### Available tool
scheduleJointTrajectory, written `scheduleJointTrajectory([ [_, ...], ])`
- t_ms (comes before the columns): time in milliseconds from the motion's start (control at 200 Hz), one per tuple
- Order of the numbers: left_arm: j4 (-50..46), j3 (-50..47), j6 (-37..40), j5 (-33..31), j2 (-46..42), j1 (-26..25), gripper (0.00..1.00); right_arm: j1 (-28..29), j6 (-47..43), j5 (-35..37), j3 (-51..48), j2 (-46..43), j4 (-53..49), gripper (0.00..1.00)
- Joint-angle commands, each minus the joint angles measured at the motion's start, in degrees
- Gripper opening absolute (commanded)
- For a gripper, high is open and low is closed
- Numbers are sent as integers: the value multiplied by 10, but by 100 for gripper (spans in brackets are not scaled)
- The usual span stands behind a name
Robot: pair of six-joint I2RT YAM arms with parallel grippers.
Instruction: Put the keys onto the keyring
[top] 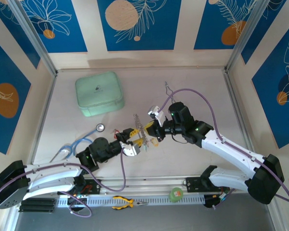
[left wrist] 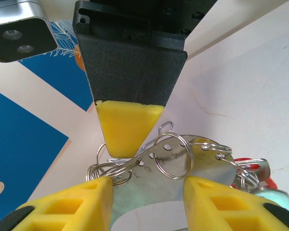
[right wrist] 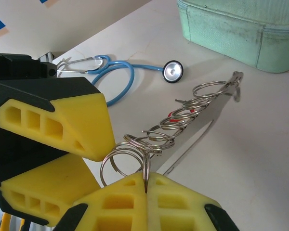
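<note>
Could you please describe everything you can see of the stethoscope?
The stethoscope has pale blue tubing looping from a round silver chest piece with a dark rim to shiny metal ear tubes. It lies flat on the table on the left arm's side, nearer the arms than the mint case and apart from it.

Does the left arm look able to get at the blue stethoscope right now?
Likely yes: the stethoscope lies unobstructed just beside the left gripper, with nothing between them. That gripper is busy at the keys, though.

Robot lab cell: walled table (top: 202, 91) w/ alu frame rails (top: 35, 41), blue leaf-print panels (top: 154, 29)
</note>
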Motion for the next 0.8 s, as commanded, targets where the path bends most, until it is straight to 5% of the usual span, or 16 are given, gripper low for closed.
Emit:
scheduleJointTrajectory([
  [0, 38, -9, -1, -16, -1, -5, 42, 7, 11, -4, 15, -3, 10, 0],
  [315, 64, -24, -39, -108, -29, -3, 44, 9, -16, -6, 1, -16, -3, 0],
  [570, -30, -26, -99, -128, -89, -3, 48, 1, -33, -5, -4, -19, -10, 0],
  [680, -97, -16, -182, -134, -119, 4, 52, 0, -63, 4, -15, -27, -8, 0],
  [795, -202, 15, -348, -86, -138, 25, 51, -1, -123, 18, -37, -39, 13, 0],
])
